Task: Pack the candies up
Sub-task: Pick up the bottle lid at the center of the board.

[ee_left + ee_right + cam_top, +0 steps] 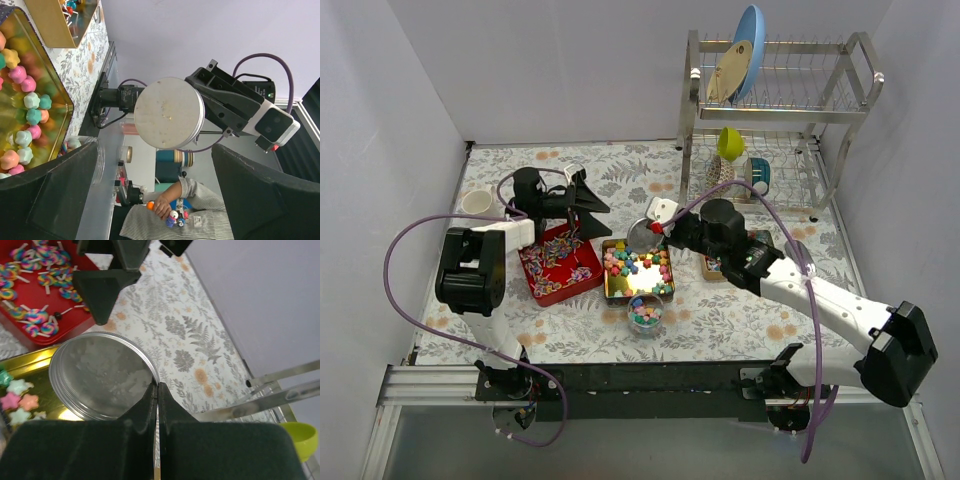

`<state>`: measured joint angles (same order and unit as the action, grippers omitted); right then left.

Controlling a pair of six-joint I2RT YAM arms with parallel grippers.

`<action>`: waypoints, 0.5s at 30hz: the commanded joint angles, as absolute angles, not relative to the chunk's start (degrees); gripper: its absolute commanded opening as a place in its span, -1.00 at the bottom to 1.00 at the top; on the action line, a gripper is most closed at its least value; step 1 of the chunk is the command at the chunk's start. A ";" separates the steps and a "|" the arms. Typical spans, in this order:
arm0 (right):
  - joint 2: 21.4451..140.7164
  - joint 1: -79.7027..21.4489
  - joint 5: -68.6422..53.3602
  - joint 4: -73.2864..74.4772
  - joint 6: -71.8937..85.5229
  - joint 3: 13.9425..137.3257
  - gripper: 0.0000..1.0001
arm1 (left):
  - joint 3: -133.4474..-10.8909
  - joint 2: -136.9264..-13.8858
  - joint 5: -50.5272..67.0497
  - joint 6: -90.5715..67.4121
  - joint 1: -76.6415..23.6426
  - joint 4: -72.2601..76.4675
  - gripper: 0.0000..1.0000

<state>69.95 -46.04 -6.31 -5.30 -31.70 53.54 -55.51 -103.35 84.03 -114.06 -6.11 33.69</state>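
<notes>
Finishes, as seen

Lid (100, 375): bare metal, dull silver, smudged inside, ridged rim. Gold tin (604, 272): polished metal, mirror-glossy, strong glare on the floor. Red tin (575, 291): glossy red coating; can't tell if metal underneath. Candies (635, 262): pastel, matt, chalky look. Cup (630, 315): clear, smooth, glass-like. Table cover (740, 310): floral print, matt, can't tell cloth from vinyl. Rack (780, 100): bright chrome wire.
</notes>
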 commanded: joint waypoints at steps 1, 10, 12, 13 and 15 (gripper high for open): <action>70.66 -48.43 5.89 -24.15 -31.46 50.10 -0.97 | -57.04 -101.78 90.88 -133.85 -5.98 35.07 0.96; 74.44 -51.06 10.46 -35.76 -29.27 46.85 -0.97 | -58.00 -103.01 91.32 -132.46 -6.15 28.40 0.96; 75.49 -51.59 10.28 -38.05 -29.27 46.32 -0.97 | -58.62 -102.92 91.41 -132.28 -6.33 27.78 0.97; 75.85 -51.77 10.28 -38.84 -29.44 46.06 -0.97 | -58.88 -102.83 91.49 -132.10 -6.33 26.99 0.96; 76.81 -52.38 9.93 -40.59 -29.62 45.70 -0.97 | -59.15 -102.75 91.49 -132.10 -6.33 26.63 0.96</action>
